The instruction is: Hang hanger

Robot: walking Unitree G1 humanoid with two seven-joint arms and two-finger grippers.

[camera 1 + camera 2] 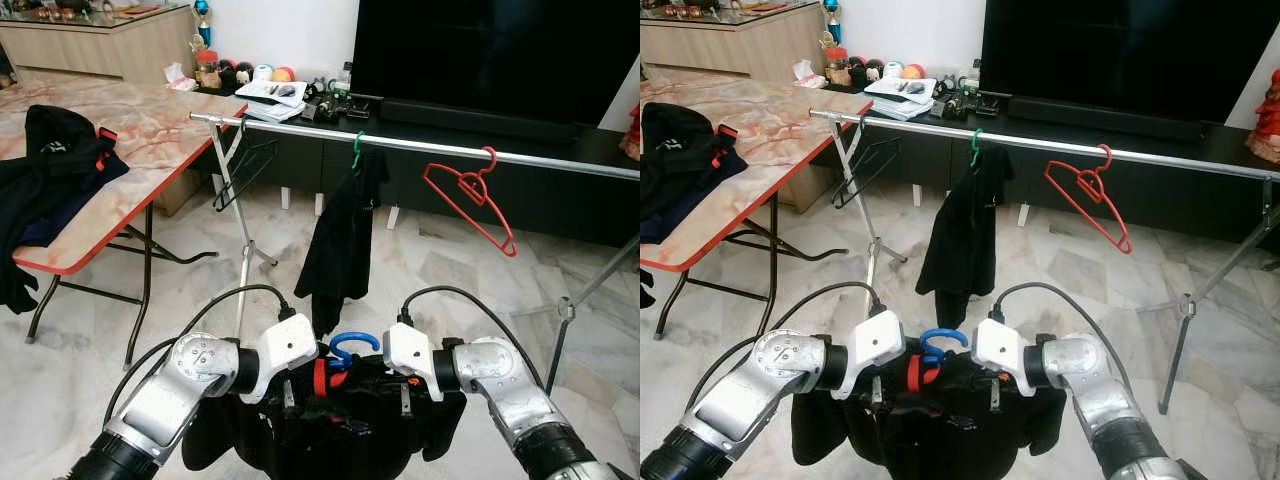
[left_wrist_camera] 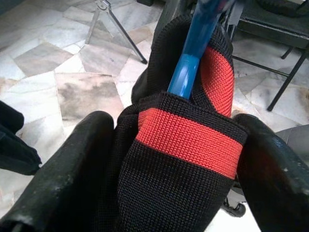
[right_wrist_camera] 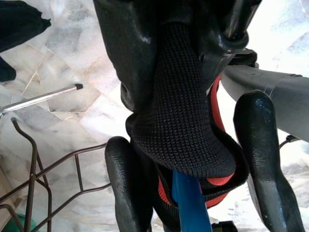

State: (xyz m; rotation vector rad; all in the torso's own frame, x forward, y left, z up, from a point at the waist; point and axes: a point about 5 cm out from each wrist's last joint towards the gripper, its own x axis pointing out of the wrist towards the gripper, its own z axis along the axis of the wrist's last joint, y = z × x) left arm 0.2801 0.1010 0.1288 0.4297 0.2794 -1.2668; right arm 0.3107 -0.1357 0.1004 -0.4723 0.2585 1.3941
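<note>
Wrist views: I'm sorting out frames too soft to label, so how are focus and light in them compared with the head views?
Left wrist view: the knit collar is sharp, the left pincer's fingers soft at the edges. Right wrist view: floor at top right is blown white, the right pincer's fingers glossy with highlights. Head views: evenly lit, sharp, faint reflections on the TV screen.

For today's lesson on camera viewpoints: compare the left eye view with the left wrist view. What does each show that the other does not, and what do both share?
Left eye view alone: the silver rail carrying a red hanger, a black hanger and a hung black garment; the marble table; the right gripper.

Left wrist view alone: the knit weave of the red-banded collar pinched between the left gripper fingers.

Both: the blue hanger and marble floor.
</note>
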